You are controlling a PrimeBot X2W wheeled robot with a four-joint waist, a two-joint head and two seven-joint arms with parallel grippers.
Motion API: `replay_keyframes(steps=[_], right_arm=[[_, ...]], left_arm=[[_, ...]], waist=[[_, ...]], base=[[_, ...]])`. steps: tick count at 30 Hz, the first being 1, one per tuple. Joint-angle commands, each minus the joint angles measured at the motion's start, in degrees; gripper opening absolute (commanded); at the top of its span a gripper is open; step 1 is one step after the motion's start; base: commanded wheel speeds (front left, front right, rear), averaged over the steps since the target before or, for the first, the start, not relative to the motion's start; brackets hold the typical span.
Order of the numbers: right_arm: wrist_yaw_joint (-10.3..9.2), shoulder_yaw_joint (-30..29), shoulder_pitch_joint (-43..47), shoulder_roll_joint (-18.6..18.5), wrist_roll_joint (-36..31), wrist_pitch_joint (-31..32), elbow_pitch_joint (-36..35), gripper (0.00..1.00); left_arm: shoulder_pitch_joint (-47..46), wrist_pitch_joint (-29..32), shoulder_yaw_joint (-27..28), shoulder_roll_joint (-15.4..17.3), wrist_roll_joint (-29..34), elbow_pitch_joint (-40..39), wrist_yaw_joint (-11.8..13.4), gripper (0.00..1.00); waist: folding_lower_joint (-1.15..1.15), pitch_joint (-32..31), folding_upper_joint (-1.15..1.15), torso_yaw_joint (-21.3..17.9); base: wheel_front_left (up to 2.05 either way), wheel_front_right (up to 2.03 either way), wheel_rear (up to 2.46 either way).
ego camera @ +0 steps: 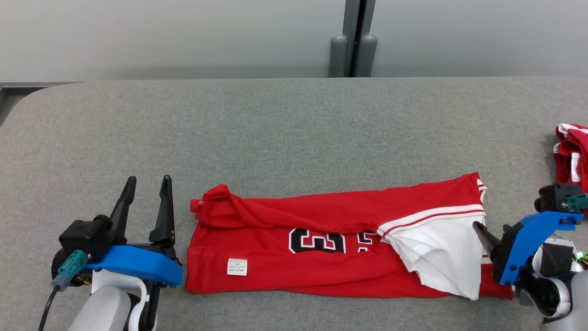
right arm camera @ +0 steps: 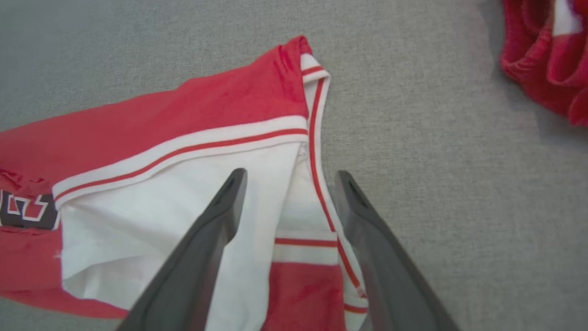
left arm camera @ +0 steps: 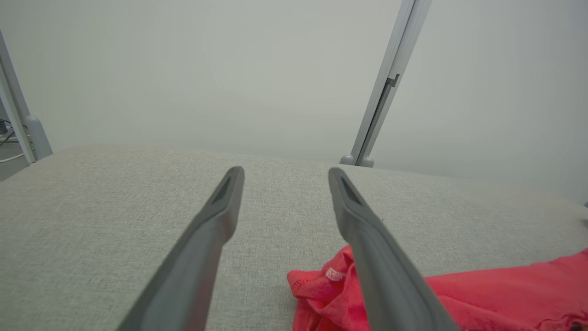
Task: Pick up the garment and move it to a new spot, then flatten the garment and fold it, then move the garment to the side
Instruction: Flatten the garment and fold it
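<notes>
**Desk:** What is at the left?

**Photographer:** The left gripper (ego camera: pixel 149 178), jaws spread and empty, sits just beside the crumpled end of the red jersey (ego camera: pixel 275 257) on the grey padded table (ego camera: pixel 294 128).

**Desk:** And the middle?

**Photographer:** The jersey lies lengthwise, doubled over. A fold hides the tops of its black numerals (ego camera: pixel 317 241); 1 looks like a 3.

**Desk:** The right?

**Photographer:** The right gripper (right arm camera: pixel 290 173) has its jaws spread over the white-trimmed end, pinching nothing. Whether the tips touch the cloth is unclear. Another crumpled garment (ego camera: pixel 572 151) is cut off at the frame edge.

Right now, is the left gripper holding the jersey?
No, the left gripper stands open beside the jersey, its fingers apart over the table.
</notes>
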Motion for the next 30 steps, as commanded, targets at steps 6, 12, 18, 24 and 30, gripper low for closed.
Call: replay_keyframes(steps=[6, 12, 18, 24, 30], right_arm=[[0.04, -2.24, -4.51, 1.47, -3.87, -3.28, 9.18, 1.0], [0.04, -3.57, -6.85, 2.25, -7.44, -5.25, 15.82, 1.0], [0.05, -1.64, -6.99, 3.26, -7.11, -5.32, 20.26, 0.99], [0.09, 0.63, -5.8, 2.8, -5.11, -7.74, 18.34, 0.0], [0.02, -1.84, -2.09, 0.27, -4.56, -8.82, 10.72, 0.0]], left_arm=[[-0.57, -0.23, -0.06, 0.58, 0.25, 0.82, -0.81, 1.0], [-1.15, -0.21, -0.39, 0.35, 0.04, 0.91, -0.9, 1.0], [-1.31, -0.21, -0.68, 0.24, -0.06, 1.06, -0.97, 1.0], [-0.65, -0.21, -0.87, 0.12, -0.27, 0.91, -0.66, 1.0], [0.21, -0.22, -1.0, 0.31, -0.35, 0.68, -0.76, 1.0]], waist=[[0.0, 0.64, 0.0, 1.15], [0.0, 1.33, 0.0, 1.69], [0.0, 1.63, 0.0, 1.81], [0.0, 1.59, 0.0, 1.72], [0.0, 1.14, 0.0, 1.4]], base=[[0.0, 0.0, 0.0], [0.0, 0.0, 0.0], [0.0, 0.0, 0.0], [0.0, 0.0, 0.0], [0.0, 0.0, 0.0]])
